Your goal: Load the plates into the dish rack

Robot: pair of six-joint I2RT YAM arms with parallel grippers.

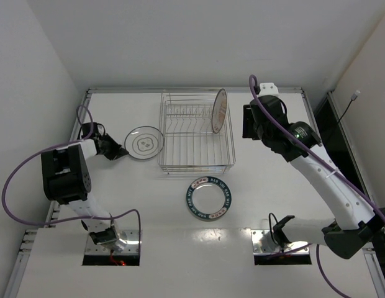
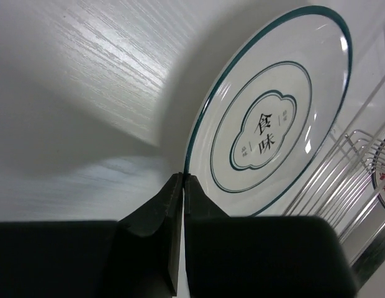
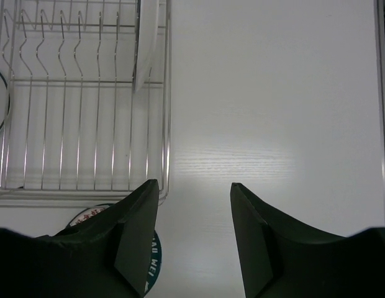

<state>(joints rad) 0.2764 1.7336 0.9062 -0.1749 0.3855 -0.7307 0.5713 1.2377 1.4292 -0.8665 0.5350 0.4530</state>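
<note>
The white plate with thin dark rings [image 1: 144, 142] lies left of the dish rack [image 1: 197, 139]. My left gripper [image 1: 121, 152] is shut on its left rim; in the left wrist view the fingertips [image 2: 183, 180] pinch the plate's edge [image 2: 273, 124]. The orange-red patterned plate [image 1: 219, 110] stands upright in the rack's right side and shows edge-on in the right wrist view [image 3: 146, 43]. The teal-rimmed plate [image 1: 209, 198] lies flat in front of the rack. My right gripper [image 1: 248, 121] is open and empty, right of the rack [image 3: 81, 124], its fingers apart over bare table [image 3: 194, 186].
The rack's wires [image 2: 341, 180] stand just beyond the held plate. White walls close the table at the back and sides. The teal plate's rim [image 3: 152, 248] shows by the right gripper's left finger.
</note>
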